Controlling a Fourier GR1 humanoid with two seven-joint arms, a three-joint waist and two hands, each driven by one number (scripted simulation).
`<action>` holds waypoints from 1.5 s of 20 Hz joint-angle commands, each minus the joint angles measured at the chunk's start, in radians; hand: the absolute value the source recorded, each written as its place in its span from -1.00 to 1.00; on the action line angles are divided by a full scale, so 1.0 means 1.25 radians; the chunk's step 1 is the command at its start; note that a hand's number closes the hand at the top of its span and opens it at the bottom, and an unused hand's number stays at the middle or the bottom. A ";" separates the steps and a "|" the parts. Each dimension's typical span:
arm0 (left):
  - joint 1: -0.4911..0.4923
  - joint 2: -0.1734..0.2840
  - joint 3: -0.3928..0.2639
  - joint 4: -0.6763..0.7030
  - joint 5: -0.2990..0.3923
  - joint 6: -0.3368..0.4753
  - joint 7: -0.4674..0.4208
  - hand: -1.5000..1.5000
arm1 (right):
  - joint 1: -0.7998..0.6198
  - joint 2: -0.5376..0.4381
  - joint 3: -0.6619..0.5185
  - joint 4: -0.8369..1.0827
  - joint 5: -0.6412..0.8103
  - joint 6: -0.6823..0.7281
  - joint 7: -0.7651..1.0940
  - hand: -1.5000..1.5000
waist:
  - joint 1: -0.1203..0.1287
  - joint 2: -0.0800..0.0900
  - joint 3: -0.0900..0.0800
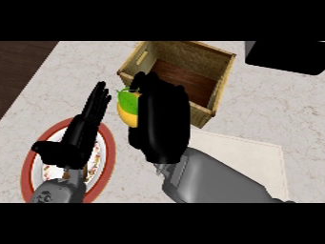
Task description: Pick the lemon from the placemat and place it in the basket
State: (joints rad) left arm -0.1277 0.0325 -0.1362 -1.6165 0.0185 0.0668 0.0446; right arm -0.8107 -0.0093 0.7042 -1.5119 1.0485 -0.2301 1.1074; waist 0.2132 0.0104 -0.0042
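Head view shows the right hand curled around the lemon, which is lifted off the placemat and sits just short of the near-left corner of the basket. Only a yellow and green part of the lemon shows at the hand's left edge; the rest is hidden by the palm and fingers. The left hand is released, fingers straight, and stands over the red-rimmed plate at the left of the desk.

Step in hand: carry and placement, judged to be past the halfway mark of the task.

Procedure for a good placement:
1. Carry the lemon forward and to the right until it is over the brown floor of the basket, not over its wall.
2. Keep the lemon above the rim while crossing; the near wall lies directly in the path.
3. Lower inside the walls before releasing, so that the lemon does not roll or bounce out.
4. Hold the left hand where it is, apart from the basket.

Markings: no brand, label or readable writing shows on any item. The dark object at the upper right carries none either.
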 commanded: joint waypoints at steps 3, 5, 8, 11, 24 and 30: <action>-0.011 -0.011 0.005 0.018 -0.010 0.017 -0.010 0.00 | -0.114 0.007 -0.014 0.044 -0.031 -0.061 0.200 1.00 | -0.020 -0.005 -0.003; -0.008 0.005 0.024 0.023 0.003 0.009 0.001 0.00 | -0.148 0.007 -0.027 0.057 -0.038 -0.042 0.233 1.00 | -0.029 -0.009 -0.004; -0.005 0.006 0.023 0.017 -0.009 0.020 0.005 0.00 | -0.198 0.007 -0.044 0.118 -0.041 -0.008 0.266 1.00 | -0.039 -0.011 -0.004; -0.006 -0.001 0.028 0.027 -0.006 0.024 -0.010 0.00 | -0.254 0.007 -0.042 0.175 -0.043 0.026 0.293 1.00 | -0.052 -0.010 -0.004; 0.029 0.001 0.046 0.026 -0.006 0.035 -0.040 0.00 | -0.343 0.007 -0.074 0.302 -0.098 -0.035 0.304 1.00 | -0.098 -0.010 0.000; 0.034 0.006 0.059 0.005 0.003 0.038 -0.026 0.00 | -0.353 0.007 -0.045 0.358 -0.127 -0.042 0.304 1.00 | -0.110 -0.009 0.001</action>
State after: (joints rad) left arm -0.1014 0.0463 -0.0616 -1.5997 0.0191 0.1103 0.0139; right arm -1.2302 -0.0156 0.6343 -1.1012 0.9117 -0.2403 1.2392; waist 0.0888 -0.0015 -0.0042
